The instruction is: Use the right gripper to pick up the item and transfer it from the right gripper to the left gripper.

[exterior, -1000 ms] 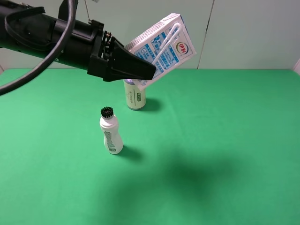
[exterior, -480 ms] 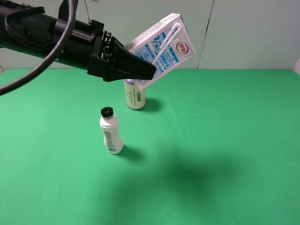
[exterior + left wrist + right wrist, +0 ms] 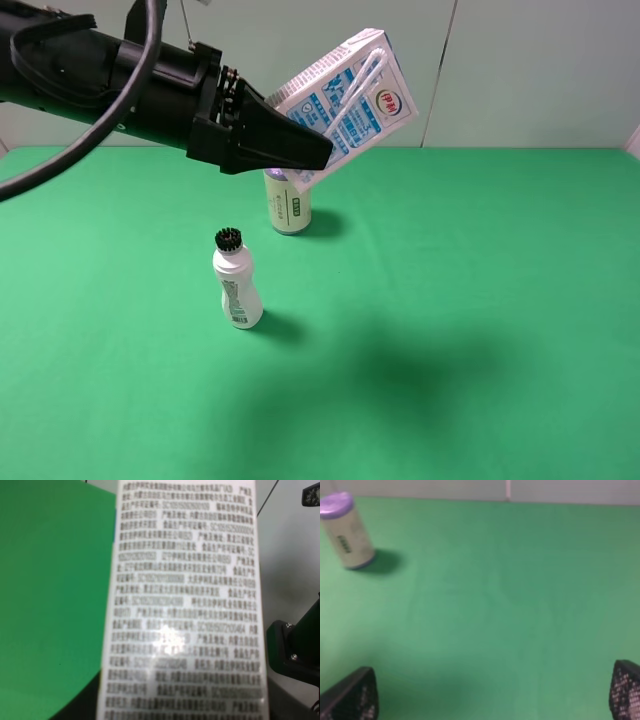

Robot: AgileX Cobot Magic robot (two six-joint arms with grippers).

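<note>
Green surface [image 3: 480,300] lies well below the carton [image 3: 345,105] in the high view. The carton is held aloft and tilted, its lower corner clamped in the left claw [image 3: 300,150]. The cylinder [image 3: 288,205] and bottle [image 3: 237,285] stand on the surface. The right claw is not seen here.

From the left wrist, the carton [image 3: 185,605] is seen close up, its fine-print face filling the middle.

From the right wrist, the right claw [image 3: 487,695] is spread wide, with nothing between its tips.

The handover is not yet complete; only the left claw holds the carton.
</note>
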